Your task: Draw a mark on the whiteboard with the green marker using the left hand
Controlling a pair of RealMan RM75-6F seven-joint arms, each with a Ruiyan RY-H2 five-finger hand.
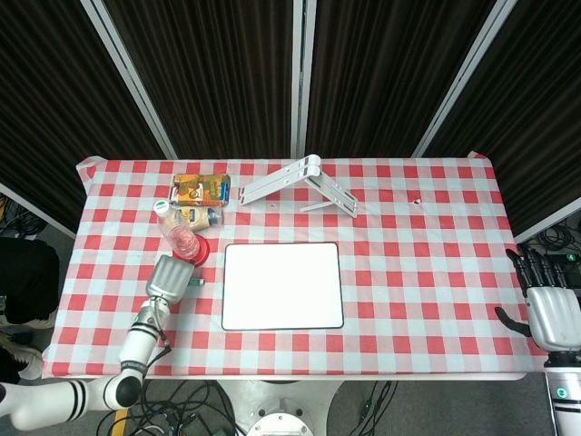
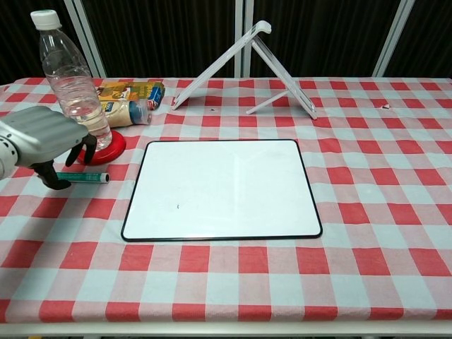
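The green marker [image 2: 83, 176] lies flat on the checked cloth, left of the whiteboard [image 2: 221, 188]; only its right tip [image 1: 199, 282] shows in the head view. My left hand [image 2: 44, 138] hovers right over the marker, palm down, fingers curled downward around it, with the thumb tip by its middle. Whether the fingers touch the marker is unclear. The whiteboard [image 1: 282, 285] is blank apart from a tiny speck. At the table's right edge my right hand [image 1: 550, 312] hovers with fingers apart and nothing in it.
A clear water bottle [image 2: 73, 79] on a red coaster [image 2: 106, 150] stands just behind my left hand. A lying sauce bottle [image 2: 126, 111] and an orange carton [image 2: 134, 90] sit further back. A white folding stand [image 2: 248, 65] is behind the whiteboard.
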